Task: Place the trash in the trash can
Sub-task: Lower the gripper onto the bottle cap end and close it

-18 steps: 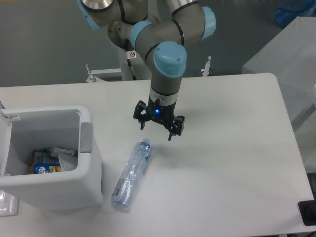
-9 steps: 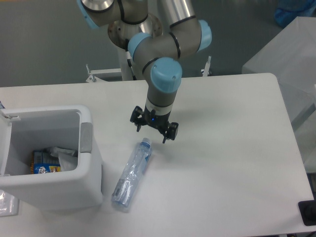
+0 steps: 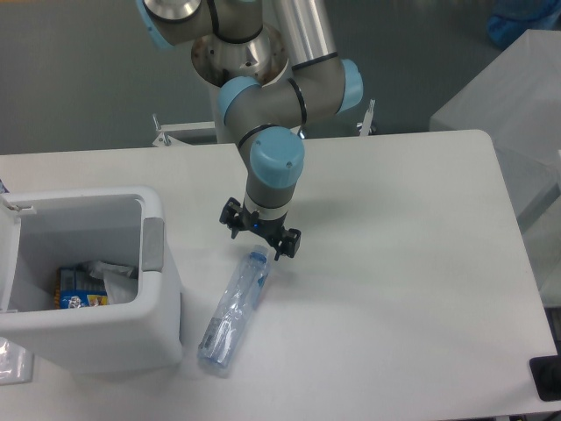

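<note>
A long crushed clear plastic bottle (image 3: 232, 309) with a blue cap lies on the white table, cap end pointing up-right toward the arm. My gripper (image 3: 258, 242) hangs open just above the cap end, fingers spread, holding nothing. At the left stands the white trash can (image 3: 162, 289), boxy with a grey side strip. Inside it I see a crumpled clear wrapper (image 3: 107, 276) beside a blue-and-yellow packet (image 3: 77, 290).
A clear scrap (image 3: 10, 361) lies at the table's front left corner beside the bin. A dark object (image 3: 547, 377) sits at the front right edge. A second white table (image 3: 504, 88) stands at the right.
My gripper has moved left and slightly down, from right of the bottle's cap to just above it. It stays open. The bottle has not moved.
</note>
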Robot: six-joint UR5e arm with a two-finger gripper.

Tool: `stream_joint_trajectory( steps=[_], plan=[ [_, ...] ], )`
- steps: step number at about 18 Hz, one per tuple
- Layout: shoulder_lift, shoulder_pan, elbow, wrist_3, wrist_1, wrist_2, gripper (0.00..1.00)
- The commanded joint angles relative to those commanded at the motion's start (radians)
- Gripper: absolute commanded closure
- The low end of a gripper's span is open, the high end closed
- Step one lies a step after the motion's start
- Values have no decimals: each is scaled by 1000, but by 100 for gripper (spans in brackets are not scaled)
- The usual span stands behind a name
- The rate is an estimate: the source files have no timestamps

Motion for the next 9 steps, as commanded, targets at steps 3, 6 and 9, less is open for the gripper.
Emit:
stream_joint_trajectory(
  steps=[3,6,9],
  plan=[
    [-17,0,6,-15,0,2,0],
    [-17,0,6,-14,-2,2,0],
    [-25,-2,3,-15,0,2,0]
  ],
)
